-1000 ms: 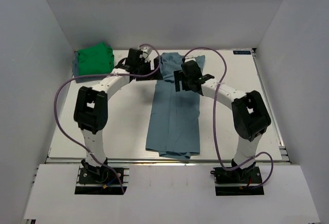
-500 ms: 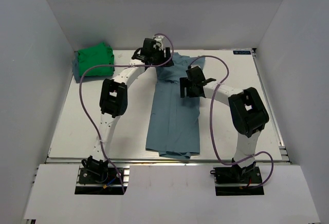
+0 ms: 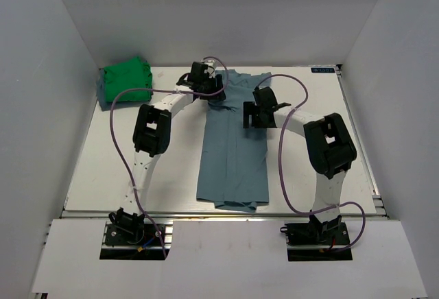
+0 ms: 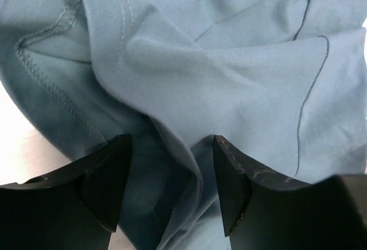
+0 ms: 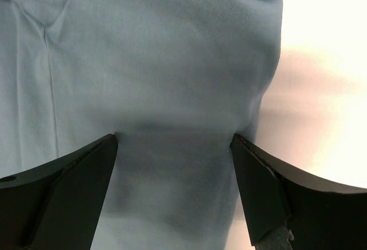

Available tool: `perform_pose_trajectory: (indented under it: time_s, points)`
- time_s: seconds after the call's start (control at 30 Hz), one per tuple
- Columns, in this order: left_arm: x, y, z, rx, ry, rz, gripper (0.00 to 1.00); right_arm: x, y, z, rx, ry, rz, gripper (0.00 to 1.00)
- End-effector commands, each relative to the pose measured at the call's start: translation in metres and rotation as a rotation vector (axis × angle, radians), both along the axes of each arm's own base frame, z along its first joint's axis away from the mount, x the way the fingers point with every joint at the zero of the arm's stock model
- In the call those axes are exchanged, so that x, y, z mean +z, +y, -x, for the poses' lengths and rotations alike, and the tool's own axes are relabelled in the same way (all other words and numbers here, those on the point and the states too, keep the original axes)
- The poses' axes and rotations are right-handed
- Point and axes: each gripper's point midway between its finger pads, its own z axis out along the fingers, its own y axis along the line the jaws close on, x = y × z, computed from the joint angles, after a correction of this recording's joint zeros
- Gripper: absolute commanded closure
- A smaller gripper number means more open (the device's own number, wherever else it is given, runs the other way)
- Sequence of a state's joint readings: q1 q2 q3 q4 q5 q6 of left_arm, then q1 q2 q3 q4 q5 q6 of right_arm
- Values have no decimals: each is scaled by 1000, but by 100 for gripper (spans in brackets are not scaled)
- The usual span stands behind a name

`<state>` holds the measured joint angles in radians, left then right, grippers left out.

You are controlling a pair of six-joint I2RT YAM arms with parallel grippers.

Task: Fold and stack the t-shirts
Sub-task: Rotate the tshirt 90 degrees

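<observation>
The blue-grey t-shirt [image 3: 232, 155] lies on the table [image 3: 110, 169] as a long strip, its long axis running from the arms' bases to the far edge. Both arms are at its far, sleeve end. The left jaws stand partly open, a raised fold [image 4: 172, 141] directly between them, nothing gripped. The right jaws gape wide over flat cloth, holding nothing. The green t-shirt [image 3: 126, 77] sits well left of the left jaws. Of the 2, the left looks readier to pinch.

The blue-grey t-shirt [image 3: 232, 162] and bright green t-shirt [image 3: 127, 79] are both plain.
</observation>
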<state>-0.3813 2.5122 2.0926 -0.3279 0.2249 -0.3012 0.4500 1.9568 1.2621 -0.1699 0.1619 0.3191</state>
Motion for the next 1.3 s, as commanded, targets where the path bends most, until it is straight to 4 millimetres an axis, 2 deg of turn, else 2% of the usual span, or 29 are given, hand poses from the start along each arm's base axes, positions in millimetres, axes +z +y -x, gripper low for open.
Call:
perform_pose_trajectory:
  time_s: [0.0, 0.03, 0.1, 0.13, 0.17, 0.27, 0.3, 0.33, 0.43, 0.5, 0.53, 0.63, 0.67, 0.73, 0.77, 0.8, 0.83, 0.87, 0.93, 0.97, 1.0, 1.03, 1.07, 1.1, 1.13, 1.17, 1.2, 1.23, 1.27]
  points:
    - [-9, 3, -9, 19, 8, -1, 31, -16, -8, -14, -23, 37, -14, 14]
    - [-18, 0, -10, 15, 24, 9, 31, -7, -5, -25, -17, 15, -23, 14]
    - [-12, -5, -21, 21, -13, 33, 31, -17, -7, -32, -18, 34, -33, 14]
    - [-10, -8, -27, 26, -31, 48, 31, -11, -4, -47, -20, 11, -48, 14]
    - [-13, -10, -33, 26, -41, 52, 31, -23, -9, -52, -20, 32, -47, 14]
    - [-5, -8, -54, 90, -94, 54, 31, -11, -9, -83, -24, 17, -64, 14]
    - [-8, -3, -59, 128, -100, 42, 30, -24, -10, -85, -26, 38, -56, 14]
    - [-5, -1, -64, 155, -117, 48, 30, -18, -10, -92, -29, 31, -62, 14]
    - [14, 10, -72, 210, -153, 48, 18, -3, -11, -98, -12, 9, -96, 13]
    - [38, 13, -76, 227, -199, 58, 2, 23, -2, -98, 34, -31, -124, 10]
    - [69, 14, -79, 238, -250, 77, 0, 25, -1, -94, 46, -35, -127, 10]
    - [106, 17, -78, 246, -299, 86, 0, 80, 4, -89, 93, -140, -176, 10]
    - [137, 18, -77, 241, -344, 99, 0, 84, 4, -84, 101, -150, -186, 10]
    - [165, 21, -72, 232, -386, 100, 0, 121, 5, -73, 110, -219, -222, 10]
    - [169, 25, -68, 233, -386, 75, 0, 121, 5, -67, 113, -223, -231, 10]
    - [195, 30, -62, 241, -419, 76, 0, 114, 2, -56, 104, -203, -236, 10]
    - [192, 35, -57, 251, -403, 61, 0, 143, -1, -49, 99, -261, -257, 10]
    - [195, 42, -52, 263, -400, 29, 0, 124, -7, -36, 89, -231, -247, 10]
    - [205, 55, -37, 286, -385, -11, 0, 147, -16, -24, 61, -281, -249, 10]
    - [198, 60, -24, 281, -335, -39, 0, 121, -23, -7, 45, -215, -226, 10]
    - [197, 68, -8, 287, -304, -62, 0, 134, -32, 0, 4, -248, -220, 10]
    - [170, 71, 1, 281, -243, -96, 0, 132, -35, 7, -6, -235, -218, 10]
    - [183, 73, 20, 271, -236, -99, 0, 120, -44, 20, -48, -207, -203, 10]
    - [151, 81, 40, 263, -163, -139, 0, 104, -50, 35, -65, -165, -183, 10]
    - [144, 72, 59, 213, -129, -127, 0, 101, -57, 50, -79, -155, -179, 10]
    - [163, 62, 79, 174, -154, -77, 0, 100, -59, 56, -100, -142, -185, 10]
    - [127, 64, 106, 143, -64, -74, 0, 73, -69, 80, -120, -64, -149, 10]
    - [121, 54, 126, 95, -36, -36, 0, 68, -72, 88, -136, -45, -150, 10]
    - [115, 53, 141, 89, -18, -21, 0, 78, -75, 95, -142, -70, -164, 10]
